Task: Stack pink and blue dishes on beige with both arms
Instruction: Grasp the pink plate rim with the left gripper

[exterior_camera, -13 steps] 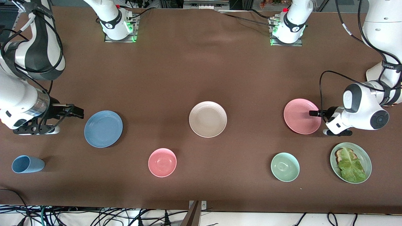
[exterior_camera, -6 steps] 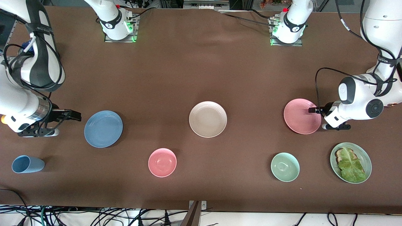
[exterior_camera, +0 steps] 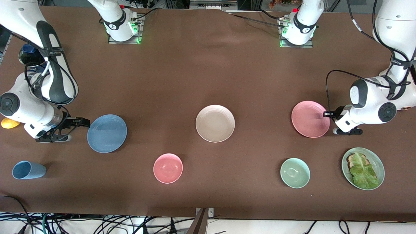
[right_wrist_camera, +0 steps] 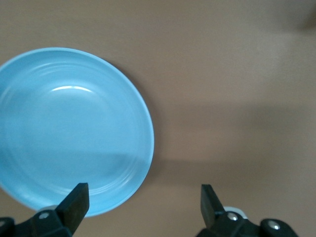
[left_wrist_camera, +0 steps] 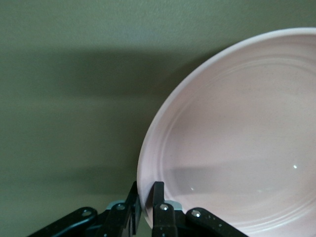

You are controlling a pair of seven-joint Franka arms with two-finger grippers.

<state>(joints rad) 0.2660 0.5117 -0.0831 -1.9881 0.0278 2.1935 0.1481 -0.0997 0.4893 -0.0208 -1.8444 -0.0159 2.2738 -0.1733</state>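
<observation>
My left gripper [left_wrist_camera: 145,210] pinches the rim of the pink plate [exterior_camera: 310,119], one finger above the lip and one below. My right gripper [exterior_camera: 85,122] stands spread wide at the edge of the blue plate [exterior_camera: 107,133], nothing yet between its jaws. The beige plate [exterior_camera: 214,123] lies between the two, well apart from both. To lift well, I judge the pink plate should rise level and slowly (a thin rim hold may pivot). In the left wrist view the lower finger's contact is hidden beneath the rim.
</observation>
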